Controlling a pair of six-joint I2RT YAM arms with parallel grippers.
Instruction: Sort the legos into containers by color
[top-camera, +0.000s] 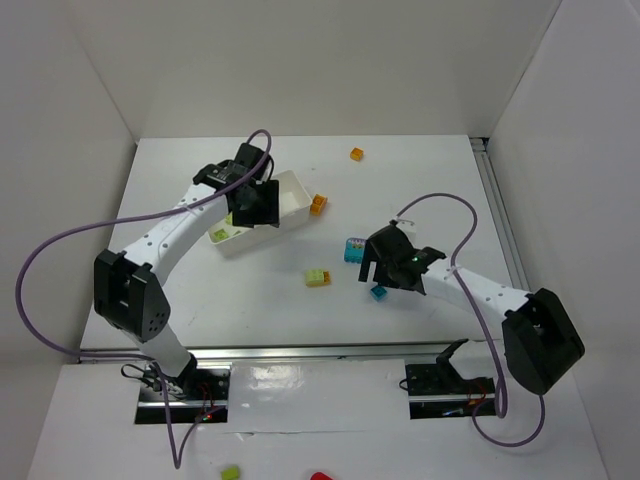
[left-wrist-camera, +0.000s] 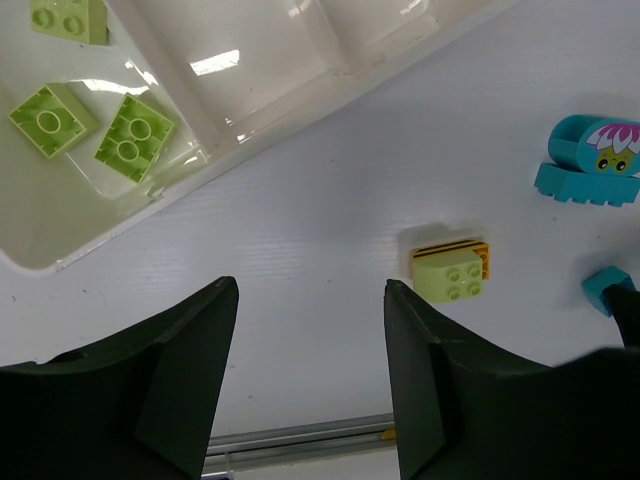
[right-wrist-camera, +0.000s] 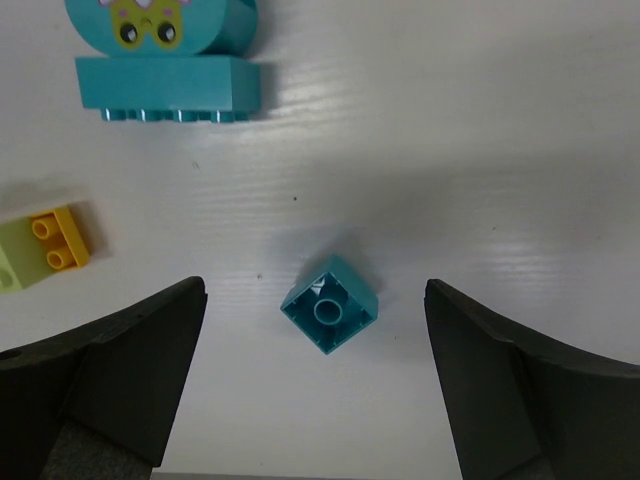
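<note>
Hovering over the worktop (top-camera: 420, 170), the right end effector (right-wrist-camera: 315, 300) has its jaws spread wide and grips nothing. A small cyan brick (right-wrist-camera: 330, 312) lies on the surface between the two fingers, hollow side up, clear of both. Beyond it stands the larger cyan block with the printed picture (right-wrist-camera: 165, 55), and off to one side a lime brick stacked on an orange one (right-wrist-camera: 45, 245).

The left end effector (left-wrist-camera: 310, 380) hangs just beside the white tray (left-wrist-camera: 280, 110), jaws partly apart with only bare worktop between them. Three lime bricks (left-wrist-camera: 133, 137) lie in the tray's end compartment; the compartment next to it shows no bricks in the part the left wrist view takes in.

From above, the tray (top-camera: 292, 195) sits at an angle on the left half of the worktop, partly hidden by the left arm. An orange brick (top-camera: 318, 205) rests just beside its far end, and another orange brick (top-camera: 357, 154) lies well apart, nearer the back wall. The lime-and-orange pair (top-camera: 318, 277), the printed block (top-camera: 353, 250) and the small cyan brick (top-camera: 378, 292) all remain outside the tray, near the worktop's middle.
</note>
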